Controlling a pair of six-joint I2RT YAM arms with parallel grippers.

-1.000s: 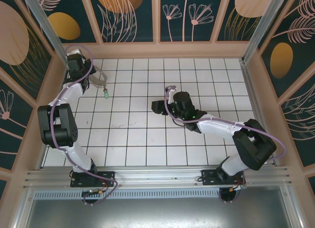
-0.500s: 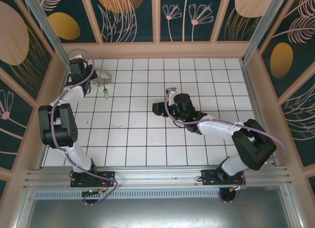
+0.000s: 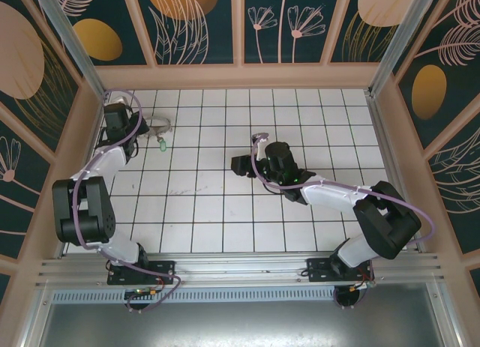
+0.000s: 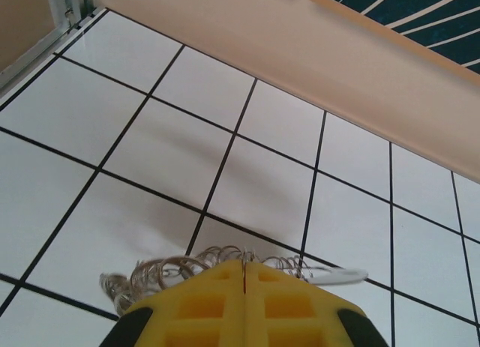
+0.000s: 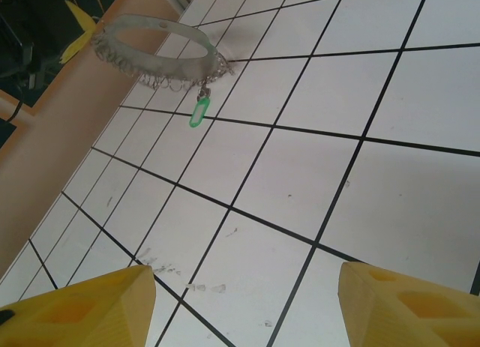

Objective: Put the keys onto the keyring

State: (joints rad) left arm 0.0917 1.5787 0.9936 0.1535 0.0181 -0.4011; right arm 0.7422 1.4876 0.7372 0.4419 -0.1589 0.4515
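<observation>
The keyring (image 5: 157,51) is a thin tan loop fringed with small silvery rings, held tilted up off the tiled floor at the far left. My left gripper (image 4: 244,268) is shut on its edge, with silvery rings (image 4: 169,273) spilling out beside the yellow fingers. In the top view this gripper (image 3: 142,125) sits at the left side of the keyring (image 3: 157,124). A green-headed key (image 5: 197,113) hangs from the loop's near fringe, also seen as the key (image 3: 162,145). My right gripper (image 5: 244,309) is open and empty, well above the floor, pointing at the loop from a few tiles away; the right gripper (image 3: 238,165) is mid-table.
The tan side wall (image 3: 82,137) stands close behind the left arm, and the back wall (image 4: 300,47) rises just beyond the keyring. White tiles with black lines (image 3: 225,212) lie between the two arms. Faint smudges (image 5: 202,287) mark the floor to the left of the right gripper.
The left wrist has drawn back toward the near side along the left wall, and the keyring has shifted slightly right. The right arm has barely moved.
</observation>
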